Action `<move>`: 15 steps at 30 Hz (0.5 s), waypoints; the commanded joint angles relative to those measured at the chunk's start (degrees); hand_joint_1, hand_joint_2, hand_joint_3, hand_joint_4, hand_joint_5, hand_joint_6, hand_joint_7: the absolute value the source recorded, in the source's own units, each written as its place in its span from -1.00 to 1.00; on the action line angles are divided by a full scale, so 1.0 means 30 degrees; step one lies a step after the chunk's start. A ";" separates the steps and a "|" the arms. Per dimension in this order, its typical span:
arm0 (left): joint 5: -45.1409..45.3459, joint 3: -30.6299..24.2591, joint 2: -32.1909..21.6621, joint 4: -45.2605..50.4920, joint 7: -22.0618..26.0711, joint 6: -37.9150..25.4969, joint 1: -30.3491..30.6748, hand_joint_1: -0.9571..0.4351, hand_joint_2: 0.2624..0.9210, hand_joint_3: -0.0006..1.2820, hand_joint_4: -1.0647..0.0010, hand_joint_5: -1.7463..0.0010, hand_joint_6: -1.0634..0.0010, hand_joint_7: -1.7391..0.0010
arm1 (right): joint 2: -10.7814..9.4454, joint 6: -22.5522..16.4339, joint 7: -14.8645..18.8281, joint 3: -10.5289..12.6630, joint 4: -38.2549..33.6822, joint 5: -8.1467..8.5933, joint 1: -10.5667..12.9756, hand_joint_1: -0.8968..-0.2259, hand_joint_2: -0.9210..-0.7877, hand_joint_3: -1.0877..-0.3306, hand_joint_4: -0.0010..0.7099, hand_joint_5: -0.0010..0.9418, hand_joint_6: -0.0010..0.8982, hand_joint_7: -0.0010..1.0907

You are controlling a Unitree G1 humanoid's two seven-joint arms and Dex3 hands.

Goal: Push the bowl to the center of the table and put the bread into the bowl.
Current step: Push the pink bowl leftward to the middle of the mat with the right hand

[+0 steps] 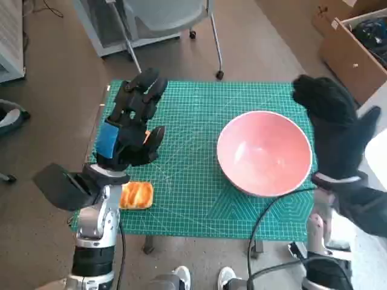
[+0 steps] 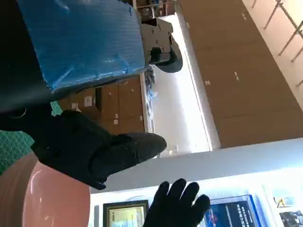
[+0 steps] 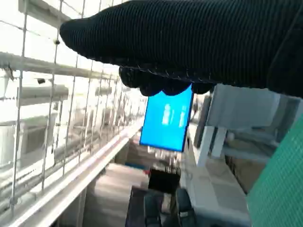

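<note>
Head view shows the left hand (image 1: 134, 121) raised above the left part of the green mat (image 1: 193, 199), its fingers spread and pointing away from the robot, holding nothing. The right hand (image 1: 331, 124) stands upright just beside the right side of the pink bowl (image 1: 264, 153), fingers apart and empty; I cannot tell if the glove touches the rim. The bowl sits on the right half of the mat. The bread (image 1: 136, 196) lies near the front left edge of the mat, partly hidden behind the left wrist. From the left wrist camera only a slice of the bowl is visible, and the gloved hand is cut off. From the right wrist camera the glove covers the top, and its fingers hardly show.
</note>
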State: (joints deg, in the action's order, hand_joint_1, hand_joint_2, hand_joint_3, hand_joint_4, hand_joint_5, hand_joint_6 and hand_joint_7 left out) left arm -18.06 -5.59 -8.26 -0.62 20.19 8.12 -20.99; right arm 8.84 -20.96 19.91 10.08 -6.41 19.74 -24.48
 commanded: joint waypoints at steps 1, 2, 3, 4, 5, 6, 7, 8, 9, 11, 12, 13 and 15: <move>-0.0043 0.0013 0.0072 0.0338 0.0019 -0.0018 0.0070 -0.27 0.24 0.16 1.00 0.66 1.00 0.26 | 0.0156 0.0221 0.0139 -0.0261 -0.0241 -0.0479 0.0208 0.23 -1.00 0.40 -0.10 -0.99 -0.62 -0.24; -0.0038 0.0000 0.0062 0.0313 0.0023 0.0009 0.0071 -0.27 0.24 0.16 1.00 0.66 1.00 0.26 | 0.0173 0.0225 0.0143 -0.0270 -0.0277 -0.0483 0.0189 0.22 -1.00 0.40 -0.09 -0.99 -0.62 -0.23; -0.0014 0.0003 0.0066 0.0289 0.0021 0.0054 0.0083 -0.27 0.24 0.16 1.00 0.66 1.00 0.26 | 0.0188 0.0248 0.0186 -0.0255 -0.0352 -0.0432 0.0148 0.21 -1.00 0.40 -0.08 -0.99 -0.62 -0.23; 0.0004 0.0007 0.0072 0.0274 0.0020 0.0084 0.0092 -0.27 0.24 0.16 1.00 0.66 1.00 0.26 | 0.0196 0.0263 0.0218 -0.0240 -0.0406 -0.0400 0.0118 0.20 -1.00 0.39 -0.07 -0.98 -0.62 -0.23; 0.0021 0.0007 0.0070 0.0261 0.0028 0.0127 0.0110 -0.27 0.24 0.16 1.00 0.66 1.00 0.26 | 0.0174 0.0257 0.0246 -0.0244 -0.0488 -0.0374 0.0072 0.20 -1.00 0.39 -0.07 -0.98 -0.62 -0.23; 0.0030 0.0006 0.0067 0.0252 0.0035 0.0155 0.0123 -0.27 0.23 0.16 1.00 0.66 1.00 0.26 | 0.0157 0.0249 0.0264 -0.0248 -0.0544 -0.0360 0.0041 0.19 -1.00 0.39 -0.06 -0.98 -0.62 -0.23; 0.0051 0.0007 0.0065 0.0234 0.0037 0.0185 0.0134 -0.27 0.23 0.16 1.00 0.66 1.00 0.26 | 0.0137 0.0250 0.0300 -0.0249 -0.0572 -0.0312 0.0020 0.19 -1.00 0.39 -0.06 -0.98 -0.62 -0.22; 0.0066 0.0009 0.0064 0.0222 0.0037 0.0205 0.0140 -0.27 0.23 0.16 1.00 0.66 1.00 0.26 | 0.0126 0.0251 0.0329 -0.0246 -0.0590 -0.0276 0.0006 0.19 -1.00 0.38 -0.06 -0.98 -0.62 -0.22; 0.0093 0.0006 0.0051 0.0211 0.0036 0.0234 0.0159 -0.27 0.23 0.16 1.00 0.66 1.00 0.26 | 0.0109 0.0258 0.0351 -0.0242 -0.0601 -0.0242 -0.0007 0.20 -1.00 0.38 -0.06 -0.98 -0.62 -0.22; 0.0154 0.0005 0.0034 0.0183 0.0026 0.0300 0.0189 -0.27 0.23 0.16 1.00 0.66 1.00 0.26 | 0.0079 0.0278 0.0367 -0.0227 -0.0643 -0.0211 -0.0042 0.21 -1.00 0.38 -0.05 -0.98 -0.63 -0.22; 0.0190 0.0011 0.0034 0.0158 0.0016 0.0334 0.0192 -0.27 0.23 0.16 1.00 0.65 1.00 0.26 | 0.0070 0.0286 0.0372 -0.0213 -0.0678 -0.0200 -0.0065 0.21 -1.00 0.38 -0.05 -0.98 -0.63 -0.22; 0.0213 0.0010 0.0027 0.0152 0.0009 0.0352 0.0202 -0.28 0.23 0.15 1.00 0.65 1.00 0.26 | 0.0058 0.0318 0.0389 -0.0214 -0.0692 -0.0176 -0.0074 0.21 -1.00 0.38 -0.05 -0.98 -0.63 -0.22; 0.0239 0.0010 0.0019 0.0156 -0.0012 0.0350 0.0203 -0.28 0.23 0.15 1.00 0.65 1.00 0.27 | 0.0041 0.0393 0.0414 -0.0224 -0.0688 -0.0126 -0.0084 0.22 -1.00 0.38 -0.05 -0.98 -0.63 -0.22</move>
State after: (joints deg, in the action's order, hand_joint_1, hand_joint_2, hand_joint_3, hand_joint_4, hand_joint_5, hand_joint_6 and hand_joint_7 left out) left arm -17.90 -5.57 -8.28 -0.54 20.17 8.43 -20.99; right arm 8.88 -20.95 20.74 9.48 -7.63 19.05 -24.89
